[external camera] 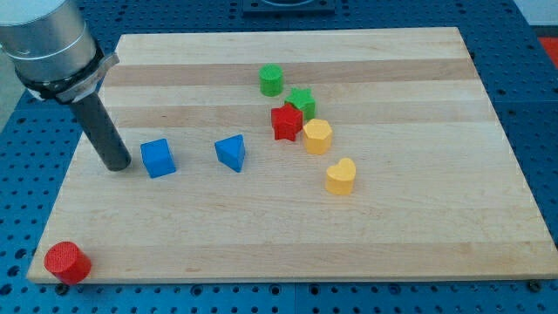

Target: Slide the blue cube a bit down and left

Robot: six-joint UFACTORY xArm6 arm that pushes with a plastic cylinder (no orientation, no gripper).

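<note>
Nearest me, a red cylinder (67, 262) occupies the table (418, 235) at its bottom-left corner. Further in, toward the left edge, the blue cube (158, 158) sits just right of my tip (116, 165), a narrow gap between them. The end effector is a bare rod; it holds nothing. I judge the push not yet begun: my tip must first reach the cube's upper-right side. Further right lies a blue triangular block (231, 153).
</note>
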